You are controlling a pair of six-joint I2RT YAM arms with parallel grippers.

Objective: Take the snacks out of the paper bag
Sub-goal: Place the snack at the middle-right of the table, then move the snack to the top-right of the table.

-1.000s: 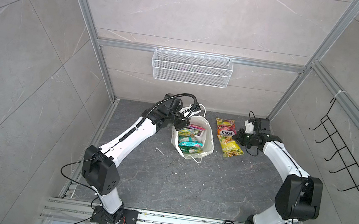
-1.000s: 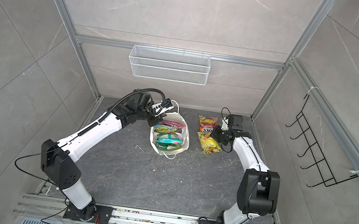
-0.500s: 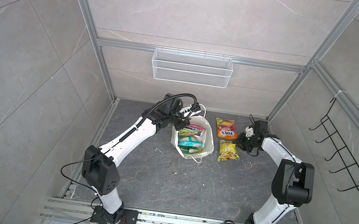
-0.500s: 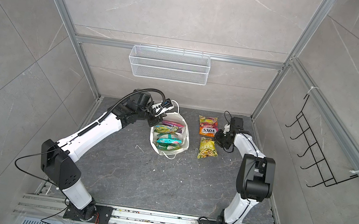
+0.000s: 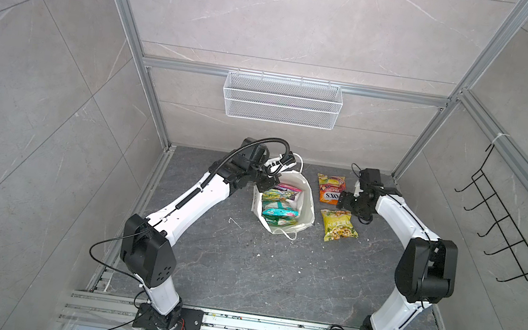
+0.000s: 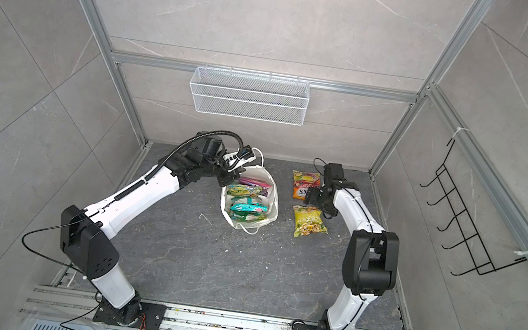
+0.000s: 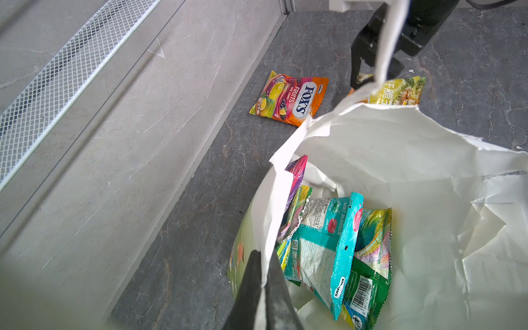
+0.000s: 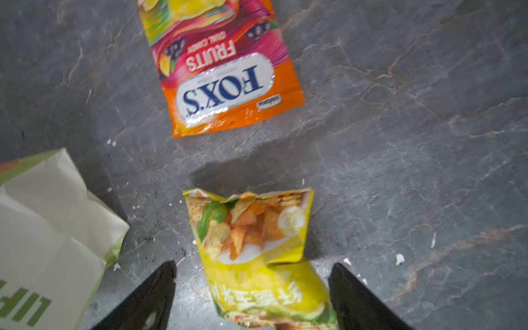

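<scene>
- Our left pincer (image 7: 264, 283) is clamped shut on the rim of the paper bag (image 7: 400, 160). A fold of white paper runs up between its two fingers, on the bag's left side.
- The bag stands on the dark surface (image 5: 241, 268) near the middle, with its mouth gaping upward. One cord handle (image 5: 286, 235) lies on the surface at its near edge.
- Inside it we see several snacks (image 5: 279, 206) stacked on one another. A purple packet (image 5: 285, 187) lies toward the back and a teal packet (image 7: 323, 251) lies on top, with green and yellow ones under and beside it.
- Just right of the bag, two more lie flat on the surface with a gap between them. The orange packet (image 5: 332, 189), printed "FOX'S", is farther back and the yellow packet (image 5: 338, 225) is nearer.
- Our right pincer (image 8: 253, 268) hangs over the back end of the yellow packet. Its fingers (image 8: 160, 285) are spread wide on either side and grip nothing. In the wrist view there is bare surface between only the left finger and the packet.
- On the right wall we see a black hook rack (image 5: 508, 235).
</scene>
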